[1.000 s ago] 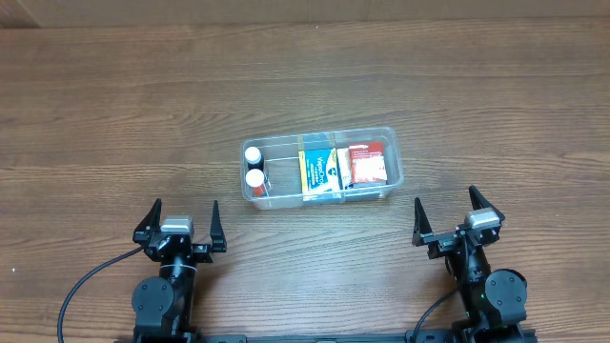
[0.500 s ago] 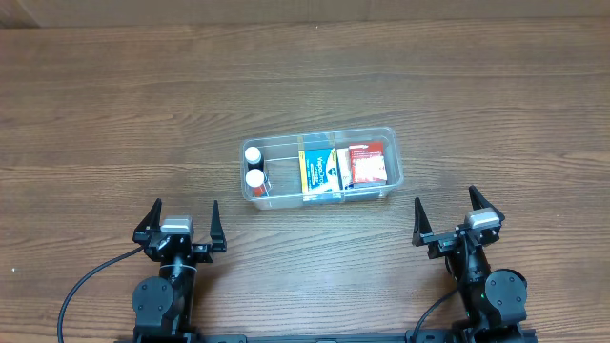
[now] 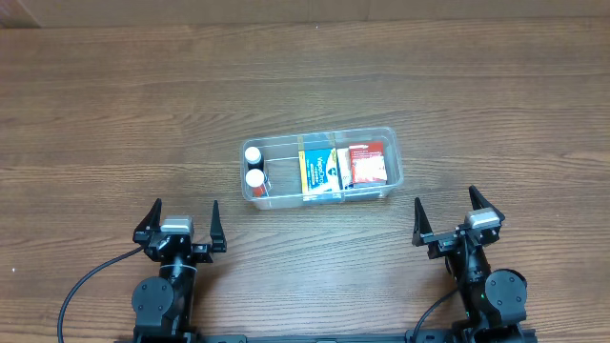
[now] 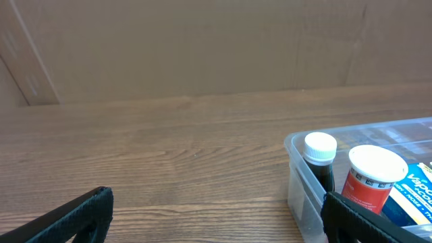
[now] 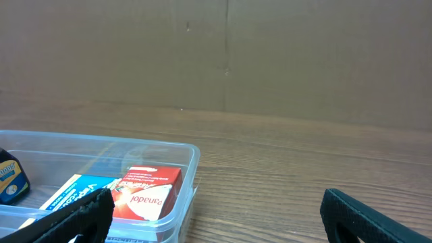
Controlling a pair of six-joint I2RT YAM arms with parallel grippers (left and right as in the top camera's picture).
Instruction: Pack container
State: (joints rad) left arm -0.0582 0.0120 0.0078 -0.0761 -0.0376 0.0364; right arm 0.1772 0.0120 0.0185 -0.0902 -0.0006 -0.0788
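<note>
The container (image 3: 282,177) sits on the table (image 3: 114,95) with boxes (image 3: 321,170) and bottles (image 3: 254,177) inside. The left gripper (image 3: 185,206) and right gripper (image 3: 444,198) are spread wide, well apart from it. Don't bump it.

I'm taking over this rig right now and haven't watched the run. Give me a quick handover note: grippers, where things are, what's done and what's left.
Left gripper: open, holding nothing, at the near table edge, short of the container.
Right gripper: open, holding nothing, also at the near edge.
Done: the container holds a dark bottle and a red-labelled bottle at its left end, then a blue box and a red box on the right.
Left: no loose item shows in any view, so packing looks finished. Confirm before ending.
</note>
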